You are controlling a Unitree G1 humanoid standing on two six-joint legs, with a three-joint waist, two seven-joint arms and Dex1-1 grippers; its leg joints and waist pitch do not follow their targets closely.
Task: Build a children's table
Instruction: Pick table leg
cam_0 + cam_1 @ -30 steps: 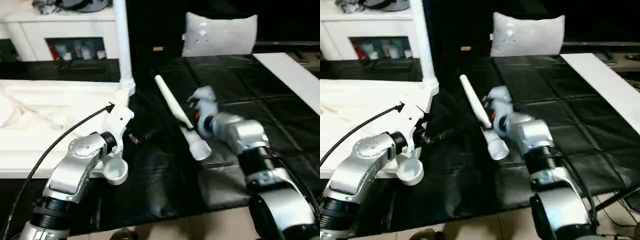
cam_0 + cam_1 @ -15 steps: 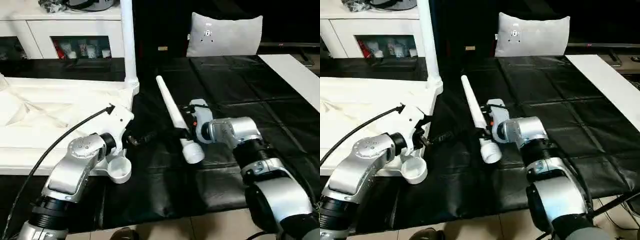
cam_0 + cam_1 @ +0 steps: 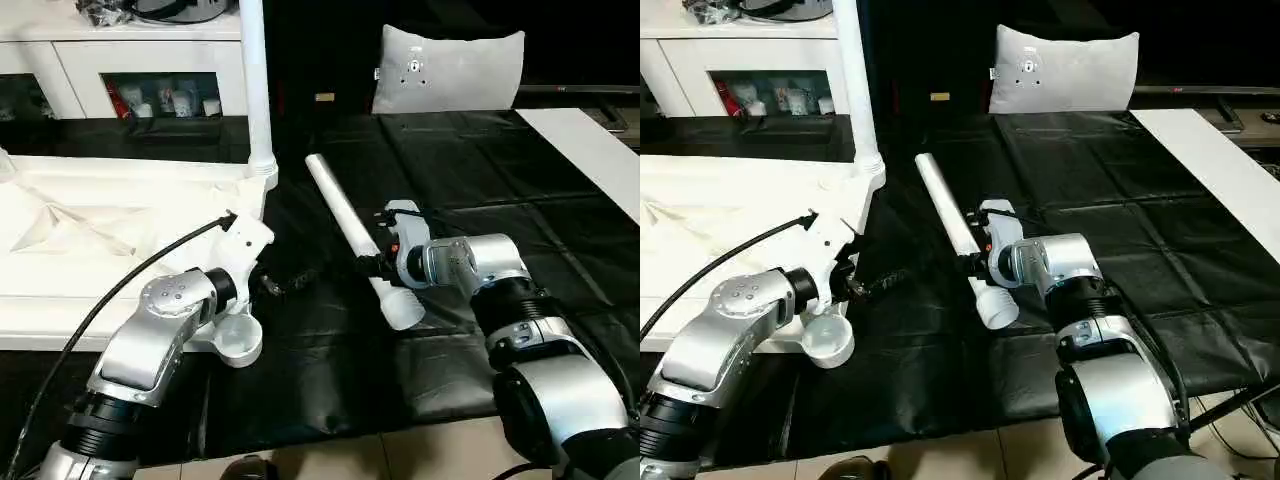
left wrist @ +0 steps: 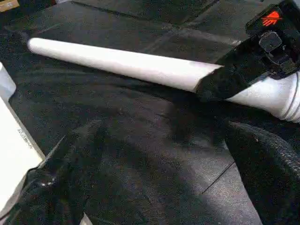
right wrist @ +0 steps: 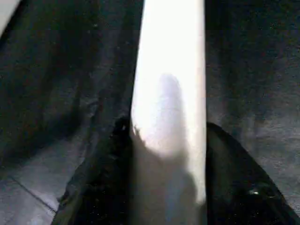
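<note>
White plastic tapered table leg (image 3: 352, 228) lies on the black floor mat (image 3: 480, 180), long axis running away from you; your right claw (image 3: 375, 262) straddles its thick end, while your left claw (image 3: 285, 283) hangs wide beside it.

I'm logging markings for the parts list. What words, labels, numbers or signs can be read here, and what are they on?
No readable words or numbers.
Red arrow-like mark, no letters: on the right gripper, beside the table leg.
Tiny printed line on the white tabletop edge: too small to read.
Small round emblem on the grey cushion: too blurred to read.
</note>
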